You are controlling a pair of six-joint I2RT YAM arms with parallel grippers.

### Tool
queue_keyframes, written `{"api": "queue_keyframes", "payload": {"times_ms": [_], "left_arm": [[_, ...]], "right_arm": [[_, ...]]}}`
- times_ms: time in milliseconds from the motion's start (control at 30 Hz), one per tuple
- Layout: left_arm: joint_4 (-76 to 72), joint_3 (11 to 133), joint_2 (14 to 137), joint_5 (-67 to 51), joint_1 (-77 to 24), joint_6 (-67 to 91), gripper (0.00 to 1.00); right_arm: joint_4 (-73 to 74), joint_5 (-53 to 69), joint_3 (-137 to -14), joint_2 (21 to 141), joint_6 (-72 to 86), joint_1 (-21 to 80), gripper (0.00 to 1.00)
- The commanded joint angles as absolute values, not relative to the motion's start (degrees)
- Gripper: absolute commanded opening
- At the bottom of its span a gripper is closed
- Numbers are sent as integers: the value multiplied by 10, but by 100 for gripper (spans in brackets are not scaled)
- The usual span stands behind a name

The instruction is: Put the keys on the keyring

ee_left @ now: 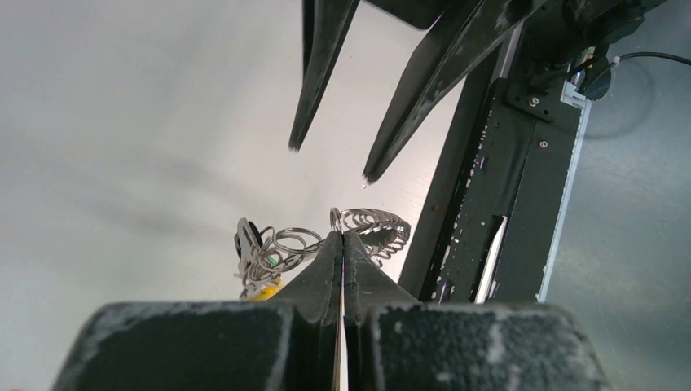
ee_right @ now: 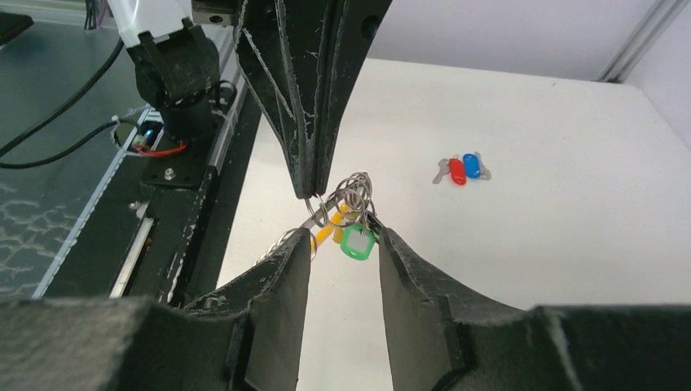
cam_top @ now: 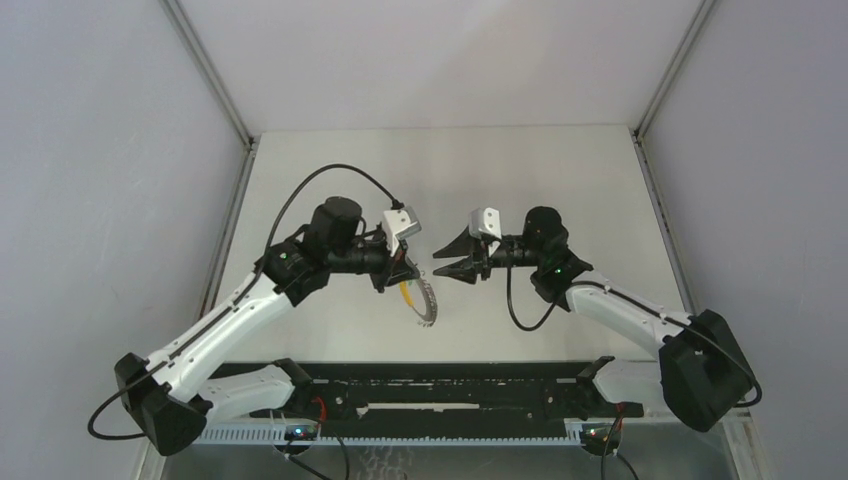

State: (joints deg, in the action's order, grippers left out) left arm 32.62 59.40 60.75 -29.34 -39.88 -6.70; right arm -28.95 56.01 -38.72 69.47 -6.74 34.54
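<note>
White tabletop; thin yellow-tabbed metal keyring pinched in left gripper, right gripper spread just beside it. Next, probably grabbing the keyring with the right gripper.

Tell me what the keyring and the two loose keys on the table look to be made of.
The keyring: thin silvery loops with bright glints, so most likely polished metal. Its yellow tab and green tab look like solid-coloured plastic with a smooth finish. The keys: dull grey blades, probably metal, with a red head and a blue head that look like glossy plastic.
</note>
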Motion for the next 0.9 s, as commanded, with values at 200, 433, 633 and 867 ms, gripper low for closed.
{"api": "queue_keyframes", "payload": {"times_ms": [200, 433, 633, 867], "left_arm": [[125, 519, 631, -343, -415, -48, 0], [117, 511, 623, -347, -416, -70, 0], [123, 508, 620, -349, -416, -75, 0], [114, 498, 601, -332, -416, -77, 0]], "right_arm": [[-219, 637, -416, 746, -159, 359, 33], [-120, 653, -447, 765, -218, 360, 21], [-112, 660, -453, 767, -214, 360, 13], [-96, 651, -453, 740, -212, 353, 0]]}}
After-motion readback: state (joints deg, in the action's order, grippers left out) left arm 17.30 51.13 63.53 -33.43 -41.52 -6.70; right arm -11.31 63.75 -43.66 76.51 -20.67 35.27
